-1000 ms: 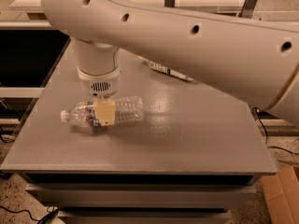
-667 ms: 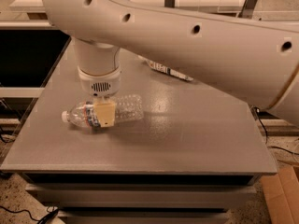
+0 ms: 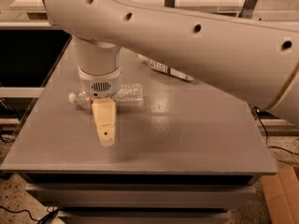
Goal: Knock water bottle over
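So the biggest thing here is my own white arm [image 3: 196, 45]. It sweeps from the right edge across the whole top of the frame and turns down at the upper left into a fat white cylindrical wrist [image 3: 97, 64] with a little vent grille on it.

Under that is the flat grey rectangular table [image 3: 196, 134], which fills most of the middle and bottom of the frame. There's a corner of a brown cardboard box [image 3: 280, 195] on the floor at the lower right.

Up near the far edge of the table, peeking out from under my arm, is a bottle with a white label and dark print [image 3: 169, 70], lying down.

The one I care about is the clear ribbed plastic water bottle with a white cap [image 3: 130, 93]. It's on its side on the table, centre-left of the frame, with the cap pointing toward the left edge. Its middle is hidden behind my wrist.

My tan gripper [image 3: 104, 133] hangs below the wrist, right in front of that bottle and pointing toward the near edge of the table. I honestly can't tell from this angle if it's spread or closed, or if it's touching the bottle.
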Controlling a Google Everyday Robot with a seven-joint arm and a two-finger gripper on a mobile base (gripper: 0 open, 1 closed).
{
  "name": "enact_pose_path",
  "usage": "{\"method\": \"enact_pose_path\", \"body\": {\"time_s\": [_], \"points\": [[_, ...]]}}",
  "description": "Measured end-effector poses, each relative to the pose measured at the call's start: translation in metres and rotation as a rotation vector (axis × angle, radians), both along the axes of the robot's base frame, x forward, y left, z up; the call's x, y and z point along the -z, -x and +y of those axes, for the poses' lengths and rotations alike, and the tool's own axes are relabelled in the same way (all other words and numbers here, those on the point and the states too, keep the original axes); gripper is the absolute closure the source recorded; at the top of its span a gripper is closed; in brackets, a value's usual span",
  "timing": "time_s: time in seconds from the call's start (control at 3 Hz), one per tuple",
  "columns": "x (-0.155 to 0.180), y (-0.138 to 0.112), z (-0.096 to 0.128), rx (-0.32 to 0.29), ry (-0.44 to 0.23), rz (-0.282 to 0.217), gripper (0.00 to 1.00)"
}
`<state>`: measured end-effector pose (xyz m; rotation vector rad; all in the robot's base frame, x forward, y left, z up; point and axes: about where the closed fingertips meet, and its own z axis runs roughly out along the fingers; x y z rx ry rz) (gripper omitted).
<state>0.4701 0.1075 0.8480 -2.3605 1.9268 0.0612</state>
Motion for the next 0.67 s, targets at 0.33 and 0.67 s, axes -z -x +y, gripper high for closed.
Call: {"method": "enact_pose_path", "body": {"time_s": [0.33,0.67], "points": [[-0.0005,0.0016,0.0019,-0.004,-0.022,0.015,0.00],[-0.0011,0.0037,0.0038,-0.009,-0.041,0.031,0.00]]}}
